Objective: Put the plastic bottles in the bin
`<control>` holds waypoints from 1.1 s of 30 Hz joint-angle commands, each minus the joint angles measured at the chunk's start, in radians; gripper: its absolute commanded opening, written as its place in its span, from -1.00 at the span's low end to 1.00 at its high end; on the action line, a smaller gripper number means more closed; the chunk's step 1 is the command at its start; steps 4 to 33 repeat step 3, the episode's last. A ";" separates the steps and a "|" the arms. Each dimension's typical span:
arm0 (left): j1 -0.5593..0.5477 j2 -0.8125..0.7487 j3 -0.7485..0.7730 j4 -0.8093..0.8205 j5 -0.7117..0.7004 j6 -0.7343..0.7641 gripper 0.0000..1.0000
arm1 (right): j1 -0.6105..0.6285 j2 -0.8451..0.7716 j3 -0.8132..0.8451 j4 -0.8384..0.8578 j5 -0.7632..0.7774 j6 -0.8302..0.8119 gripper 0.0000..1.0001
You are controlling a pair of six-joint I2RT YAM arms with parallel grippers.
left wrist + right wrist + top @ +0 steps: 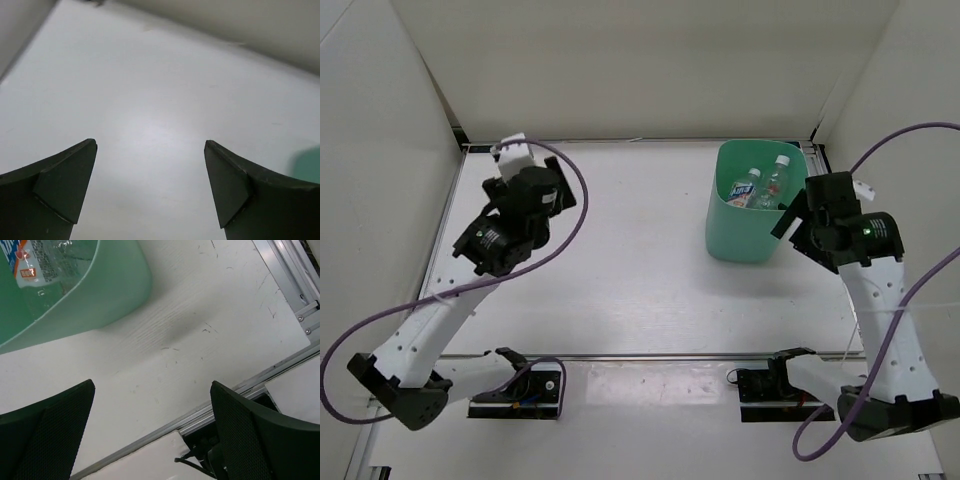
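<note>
White arms, black joints, purple cables

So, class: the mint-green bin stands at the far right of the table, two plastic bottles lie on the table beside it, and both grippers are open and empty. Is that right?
Not quite: the bottles lie inside the bin, not beside it, as the top external view shows. The bin's place and the open, empty left gripper and right gripper are as stated.

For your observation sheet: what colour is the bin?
The bin is mint green, clearest in the top external view.
</note>
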 commanded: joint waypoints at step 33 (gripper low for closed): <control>0.061 -0.042 -0.202 -0.315 -0.431 -0.193 1.00 | -0.007 -0.074 -0.029 0.000 0.039 -0.063 1.00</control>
